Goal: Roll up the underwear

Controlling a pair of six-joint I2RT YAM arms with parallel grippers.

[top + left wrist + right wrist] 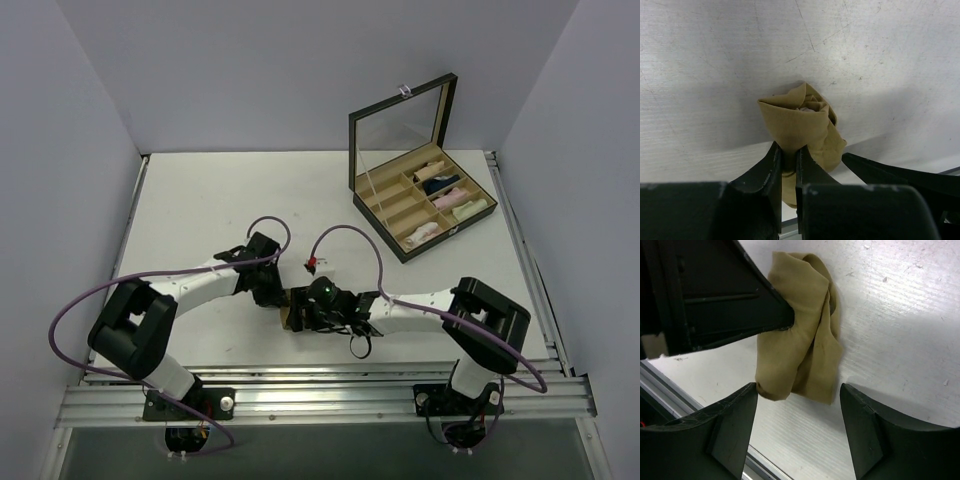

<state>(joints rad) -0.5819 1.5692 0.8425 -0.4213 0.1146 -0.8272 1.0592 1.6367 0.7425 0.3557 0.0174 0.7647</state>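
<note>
Nearest to me, my left end effector (788, 150) is clenched on the lower side of the tan underwear (800, 125), a fold of cloth caught between its two fingers. My right end effector (799, 390) is released, and its fingers stand on either side of the bundle's loose lower end, one tip touching the cloth and the other just clear. I judge the rolling itself to be nearly done and the step in hand to be tightening and securing the roll. The next move calls for the right fingers to close on the slack end without dragging it, while the left pinch holds the coil from unwinding. The underwear sits on the desk (715, 60) close to its near edge, between my two arms. It is a stubby, soft roll with spiral layers showing at its top and a looser flap hanging at the bottom. Well beyond it, at the far right, an open box (378, 226) holds small rolls in its compartments, and a pale pinkish roll (425, 232) there may be the other pair, though it is too small to be sure.
</note>
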